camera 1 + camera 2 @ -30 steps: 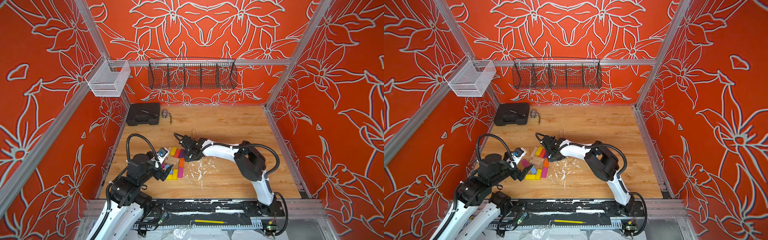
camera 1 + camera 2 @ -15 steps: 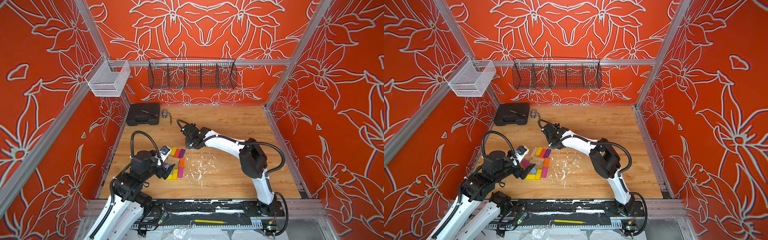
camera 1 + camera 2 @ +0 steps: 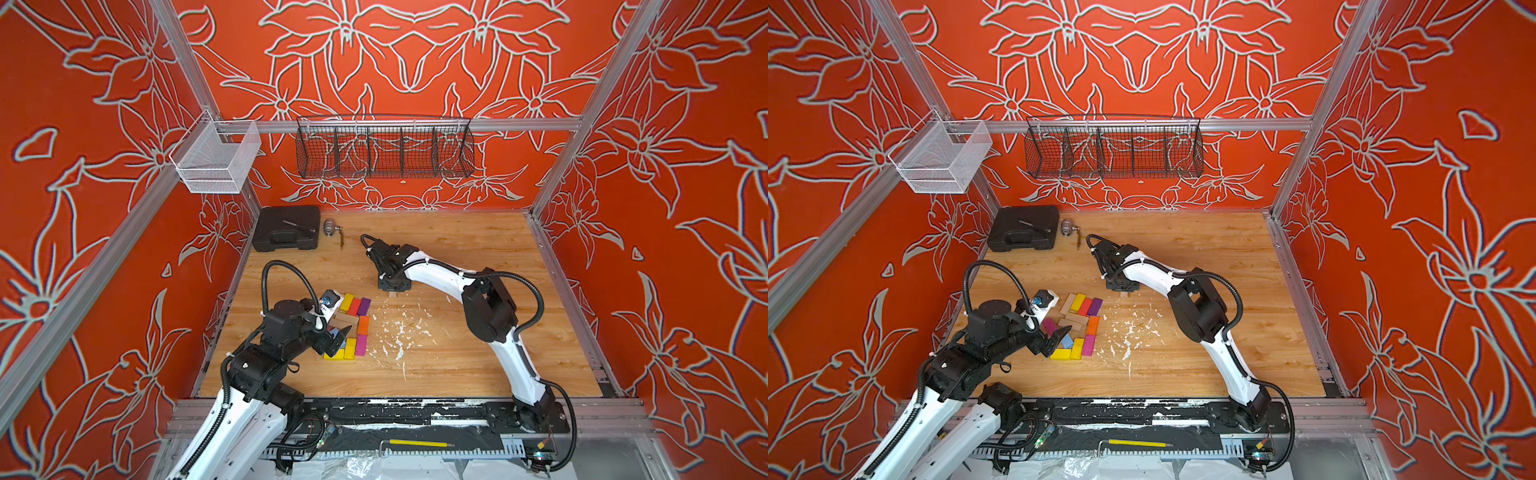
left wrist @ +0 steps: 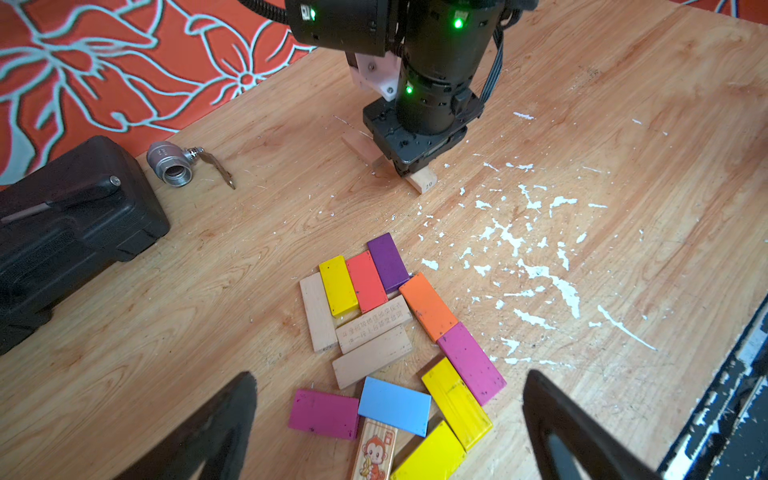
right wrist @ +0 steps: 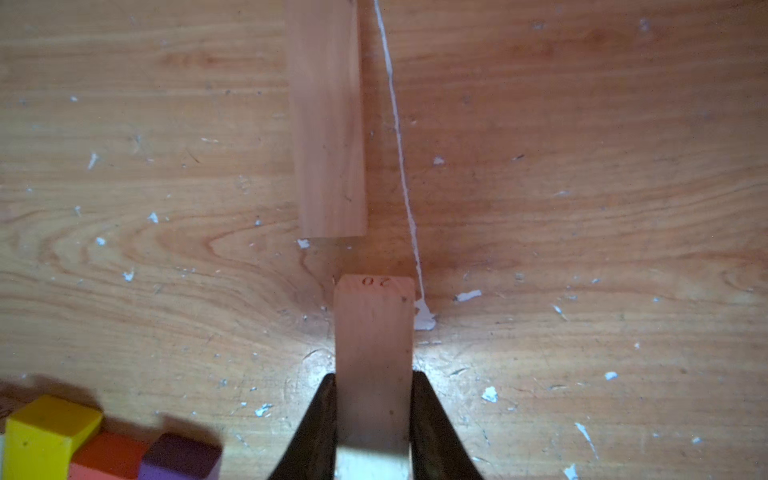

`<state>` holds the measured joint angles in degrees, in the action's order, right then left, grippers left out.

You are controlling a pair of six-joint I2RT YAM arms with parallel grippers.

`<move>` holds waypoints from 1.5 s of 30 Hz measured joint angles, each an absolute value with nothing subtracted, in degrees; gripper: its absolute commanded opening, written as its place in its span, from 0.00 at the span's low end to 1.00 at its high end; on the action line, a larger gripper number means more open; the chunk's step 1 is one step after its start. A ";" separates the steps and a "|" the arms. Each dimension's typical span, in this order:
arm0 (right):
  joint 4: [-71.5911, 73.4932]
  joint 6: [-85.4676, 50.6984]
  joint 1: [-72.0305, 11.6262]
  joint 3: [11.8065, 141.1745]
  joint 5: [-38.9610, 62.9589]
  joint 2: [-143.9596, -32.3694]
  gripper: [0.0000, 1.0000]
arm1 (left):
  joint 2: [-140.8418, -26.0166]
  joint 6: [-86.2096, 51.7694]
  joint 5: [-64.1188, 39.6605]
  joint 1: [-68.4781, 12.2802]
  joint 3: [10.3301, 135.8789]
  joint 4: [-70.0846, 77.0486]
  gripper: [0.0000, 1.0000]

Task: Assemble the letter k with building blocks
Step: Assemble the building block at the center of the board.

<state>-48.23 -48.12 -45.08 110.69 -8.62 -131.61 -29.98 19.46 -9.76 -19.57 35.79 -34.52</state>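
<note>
In the right hand's (image 5: 374, 380) pinch — a plain block (image 5: 374, 324), near a second plank (image 5: 328, 124); left hand (image 4: 389, 374) spread.

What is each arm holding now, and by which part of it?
The right jaws pinch a plain block by its two long edges. The left jaws are open and hold nothing.

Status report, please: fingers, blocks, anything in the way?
Right gripper shut on plain block, just short of laid block. Left gripper open above colored pile. Only white flecks nearby.
</note>
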 measured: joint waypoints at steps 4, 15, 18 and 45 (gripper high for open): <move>-48.36 -48.51 -45.08 111.39 -7.25 -132.53 0.25 | -29.89 19.46 -9.72 -19.57 35.75 -34.37 0.97; -49.15 -48.93 -45.08 114.76 -6.39 -135.55 0.33 | -29.19 19.44 -9.30 -19.57 35.48 -33.95 0.97; -49.19 -49.06 -45.06 114.80 -6.28 -135.70 0.36 | -29.17 19.44 -9.17 -19.57 35.44 -33.89 0.97; -49.04 -49.06 -44.29 114.80 -5.06 -135.79 0.29 | -28.99 20.45 -15.94 -19.57 34.79 -33.26 0.97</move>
